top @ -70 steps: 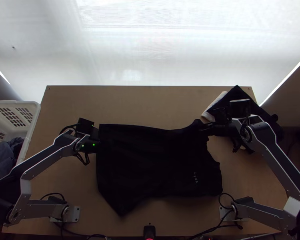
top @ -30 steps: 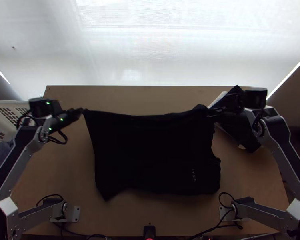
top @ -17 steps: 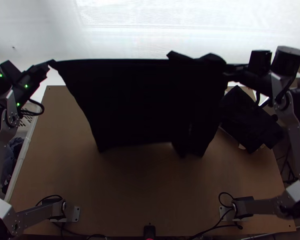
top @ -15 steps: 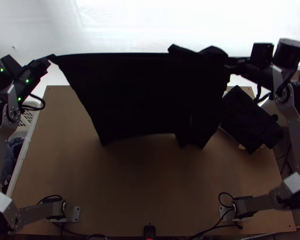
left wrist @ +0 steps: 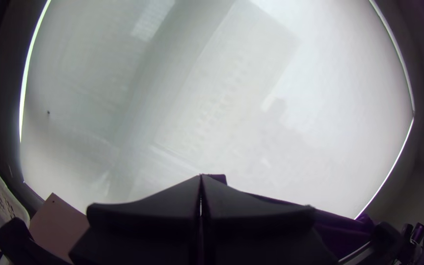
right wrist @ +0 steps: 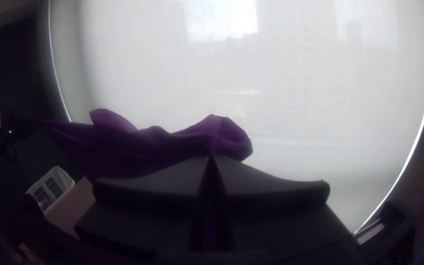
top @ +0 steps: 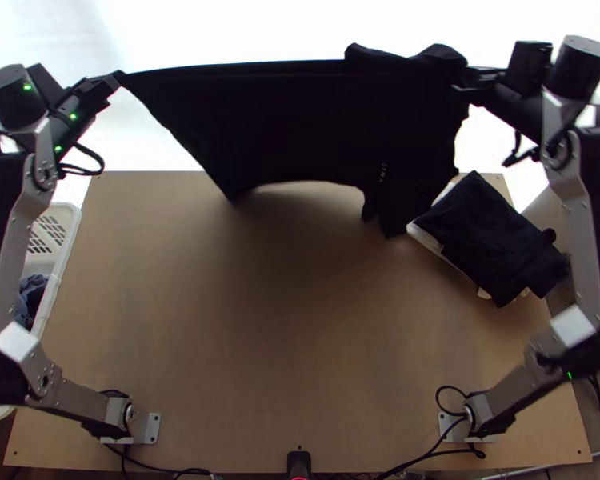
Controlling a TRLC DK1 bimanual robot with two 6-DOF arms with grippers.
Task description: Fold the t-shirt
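Observation:
In the top view, the black t-shirt hangs stretched between both grippers, lifted over the table's far part, its lower edge drooping. My left gripper is shut on its upper left corner. At the shirt's other upper end, my right gripper is shut on bunched cloth. In the left wrist view, the fingertips of my left gripper meet on a bit of the shirt. The right wrist view has my right gripper pinching the shirt, which looks purple there.
Dark folded cloth with something white under it lies at the right edge of the wooden table. A white basket holding clothes stands at the left. A small black device sits at the near edge.
Both grippers have moved up the picture and apart from their earlier places, with the shirt. It was lying on the table and now hangs raised, its lower edge swung toward the far side.

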